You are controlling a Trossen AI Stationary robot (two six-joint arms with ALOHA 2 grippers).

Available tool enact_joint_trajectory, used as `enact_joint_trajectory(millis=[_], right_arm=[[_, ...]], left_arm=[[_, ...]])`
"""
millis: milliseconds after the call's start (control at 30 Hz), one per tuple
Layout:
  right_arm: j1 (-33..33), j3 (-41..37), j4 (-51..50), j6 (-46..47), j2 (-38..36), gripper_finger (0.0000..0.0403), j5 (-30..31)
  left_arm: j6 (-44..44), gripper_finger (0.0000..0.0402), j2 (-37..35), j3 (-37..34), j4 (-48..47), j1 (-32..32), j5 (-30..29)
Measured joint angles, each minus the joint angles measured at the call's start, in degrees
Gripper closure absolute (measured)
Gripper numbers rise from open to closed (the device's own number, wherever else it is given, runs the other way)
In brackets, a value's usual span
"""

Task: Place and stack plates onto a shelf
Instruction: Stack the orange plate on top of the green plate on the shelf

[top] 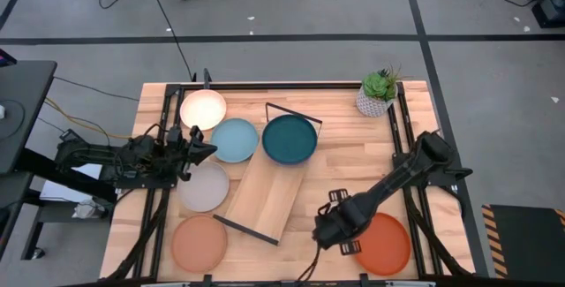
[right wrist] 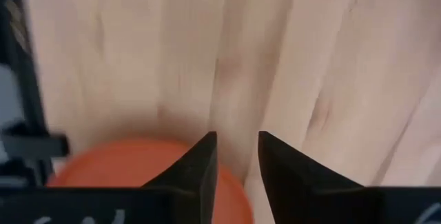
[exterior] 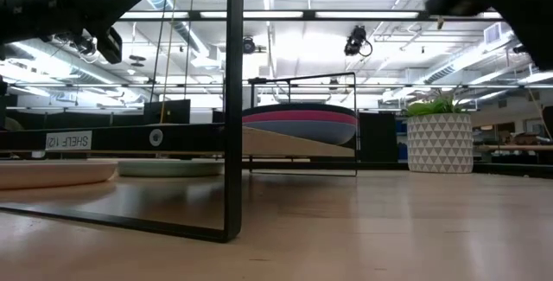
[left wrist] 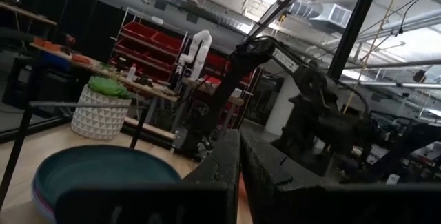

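Over orange plate (top: 387,243), right jaws (top: 337,234) parted, left jaws (top: 205,148) clenched empty, potted plant (top: 378,92) far corner.

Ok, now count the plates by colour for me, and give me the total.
Cream plate: 1
Light blue plate: 1
Grey plate: 1
Peach plate: 1
Orange plate: 1
Teal plate, top of the stack: 1
Pink plate, under the teal: 1
Blue plate, stack bottom: 1
Total: 8 plates
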Motion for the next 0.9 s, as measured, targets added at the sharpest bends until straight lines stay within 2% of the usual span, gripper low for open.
enact_joint_trajectory(millis=[300, 433, 533, 667, 767, 900], right_arm=[[0.22, -1.96, -0.40, -8.29, 6.65, 0.0263, -7.47], [0.90, -1.96, -0.99, -6.85, 8.25, 0.0266, -12.04], [1.11, -1.90, -0.65, -1.06, 8.24, 0.0267, -15.57], [0.70, -1.90, -0.55, 11.60, 7.44, 0.0267, -21.81], [0.26, -1.84, -0.40, 23.97, 7.21, 0.0267, -23.22], [0.59, -1.87, 2.83, 33.70, 7.22, 0.0257, -26.90]], left_arm=[[0.00, 0.0381, 0.42, 0.00, 0.42, 0.00, 0.01], [0.00, 0.0381, 0.42, -0.02, 0.44, 0.00, -0.01], [0.02, 0.0381, 0.42, 0.00, 0.43, 0.00, -0.01], [0.00, 0.0381, 0.42, -0.02, 0.43, 0.00, -0.01], [0.00, 0.0381, 0.42, 0.00, 0.46, 0.00, -0.01], [0.00, 0.0381, 0.42, -0.01, 0.45, 0.00, -0.01]])
